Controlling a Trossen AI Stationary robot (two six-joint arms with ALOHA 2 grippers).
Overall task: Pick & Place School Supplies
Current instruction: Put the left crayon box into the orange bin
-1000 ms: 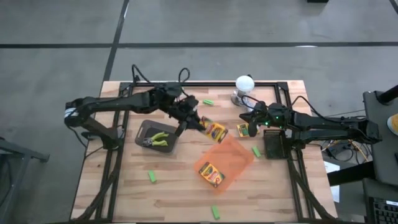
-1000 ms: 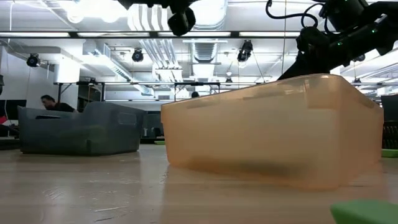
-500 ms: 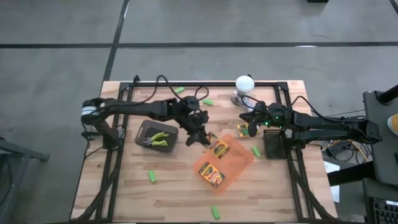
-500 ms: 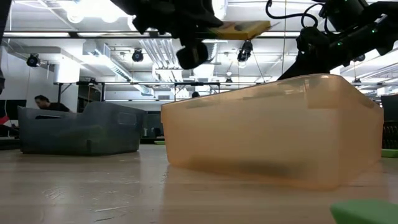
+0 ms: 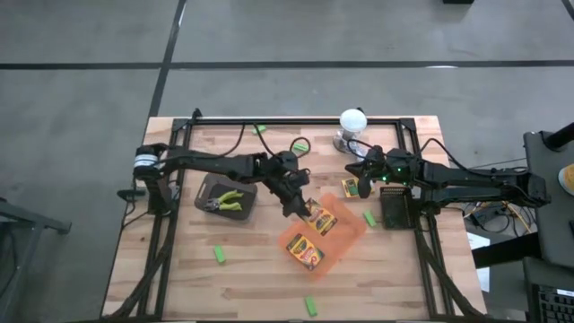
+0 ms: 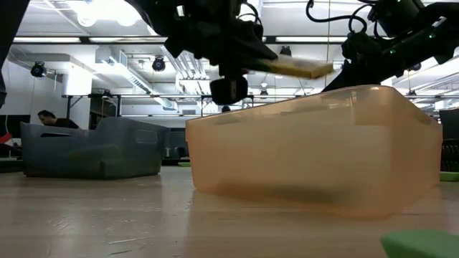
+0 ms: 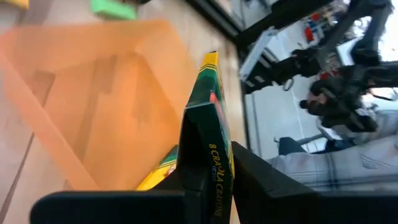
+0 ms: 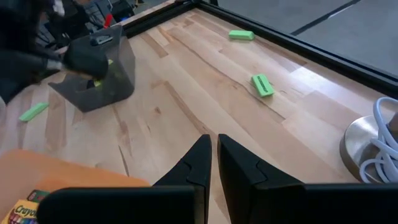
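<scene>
High view: left gripper (image 5: 305, 208) pinches a flat cardboard crayon box (image 5: 321, 220) over the translucent orange plastic tray (image 5: 345, 235), where another box (image 5: 305, 250) lies. Right gripper (image 5: 357, 176), fingers pressed together and empty, hovers near the round-headed white lamp (image 5: 352, 120).

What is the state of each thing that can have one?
Left end effector: shut on crayon box, held above the orange tray.
Right end effector: shut, empty.
Orange tray: holds one crayon box.
Grey bin: holds a plier-like tool.
</scene>
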